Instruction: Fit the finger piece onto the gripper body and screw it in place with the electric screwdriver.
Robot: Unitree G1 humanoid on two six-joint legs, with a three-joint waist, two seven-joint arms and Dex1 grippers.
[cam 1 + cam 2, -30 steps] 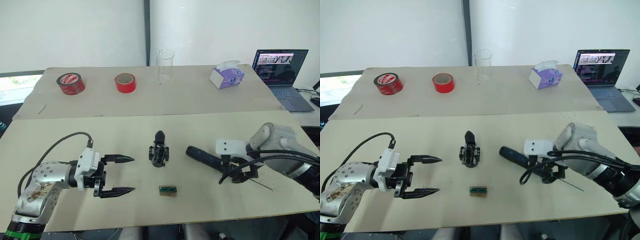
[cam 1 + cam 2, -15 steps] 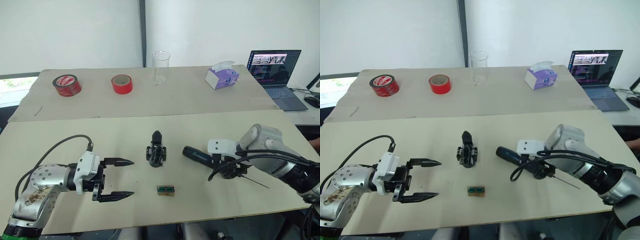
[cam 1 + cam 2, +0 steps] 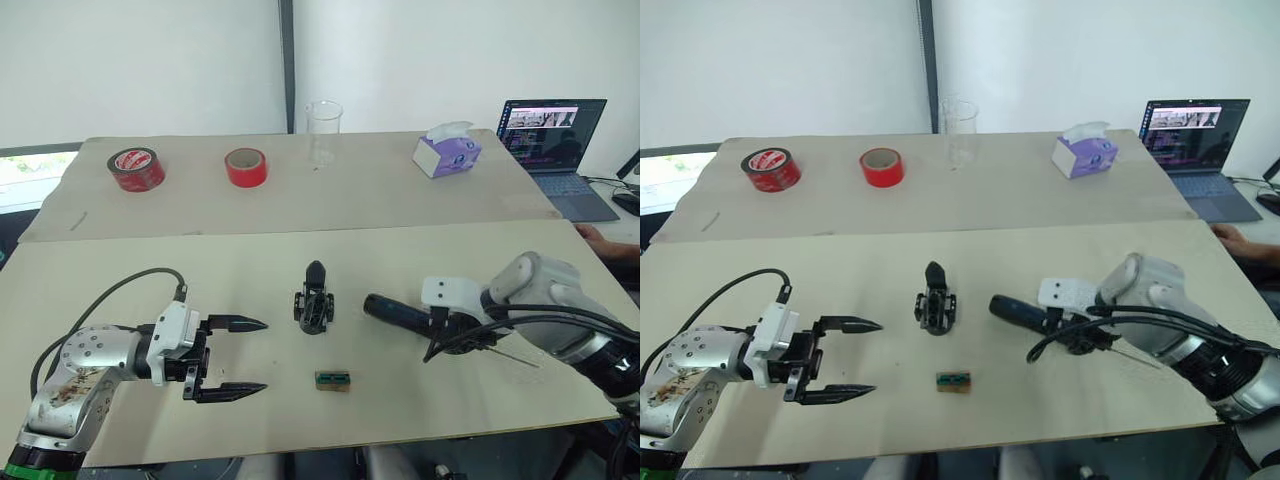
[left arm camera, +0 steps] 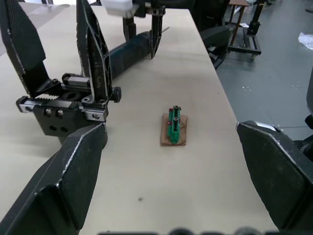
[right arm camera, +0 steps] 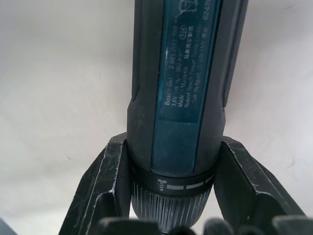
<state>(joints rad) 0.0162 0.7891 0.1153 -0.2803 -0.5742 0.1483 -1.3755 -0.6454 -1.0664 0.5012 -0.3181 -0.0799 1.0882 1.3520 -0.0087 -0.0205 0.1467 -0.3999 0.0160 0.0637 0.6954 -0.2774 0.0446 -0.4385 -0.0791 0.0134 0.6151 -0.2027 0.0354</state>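
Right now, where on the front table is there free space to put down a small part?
The table is bare between the left gripper and the gripper body, and along the far edge behind it. It is crowded from the gripper body past the green block to the electric screwdriver, which the right gripper grips.

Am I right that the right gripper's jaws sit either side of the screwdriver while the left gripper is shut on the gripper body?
Not quite. The right gripper does straddle the screwdriver, but the left gripper is open and holds nothing. The left eye view shows the gripper body standing apart from it on the table.
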